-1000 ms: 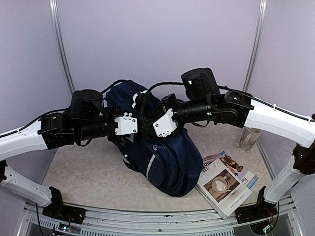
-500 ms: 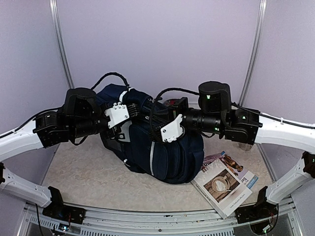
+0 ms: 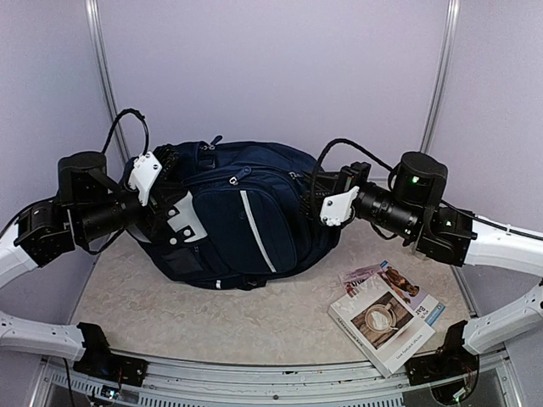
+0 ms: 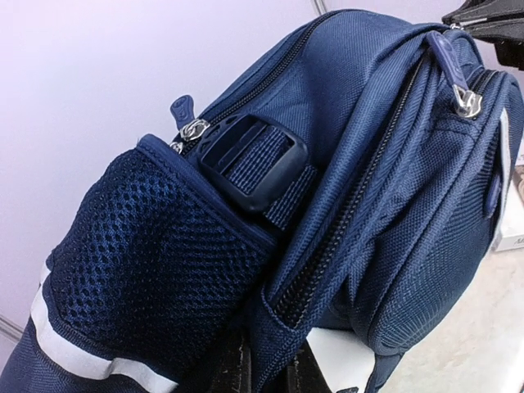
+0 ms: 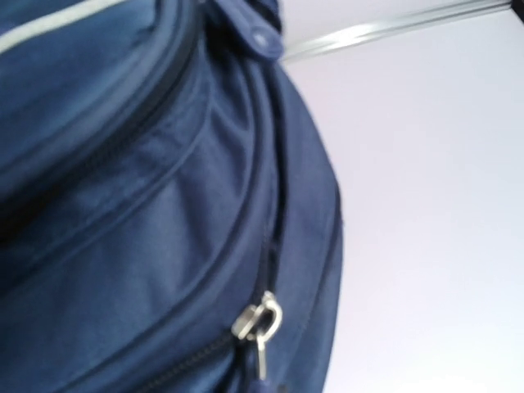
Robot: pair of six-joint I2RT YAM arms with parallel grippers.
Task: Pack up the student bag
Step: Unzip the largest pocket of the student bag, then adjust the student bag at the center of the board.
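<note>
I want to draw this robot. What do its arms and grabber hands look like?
The left arm and right arm are white tubes joined by chunky black motors. A black cable loops over each wrist. Tiny green lights glow on the right arm. The left gripper and right gripper are black with white plates.

Back wall (image 3: pixel 271 68), beyond L pincer (image 3: pixel 170 202) & R pincer (image 3: pixel 321 202): plain pale lilac panel, matte. Two thin metal posts (image 3: pixel 106 85) frame it, one up-left of L pincer, other up-right of R pincer, both splaying outward twd top in the top view. Side walls (image 3: pixel 42 85) outside each post, same lilac. Table (image 3: pixel 170 314) below & nearer than both pincers: beige speckled stone-look top, w/ grey metal rail (image 3: pixel 280 373) along near edge. Light soft & even; shadows on table faint. R wrist view: same lilac wall w/ a metal post crossing upper part.
</note>
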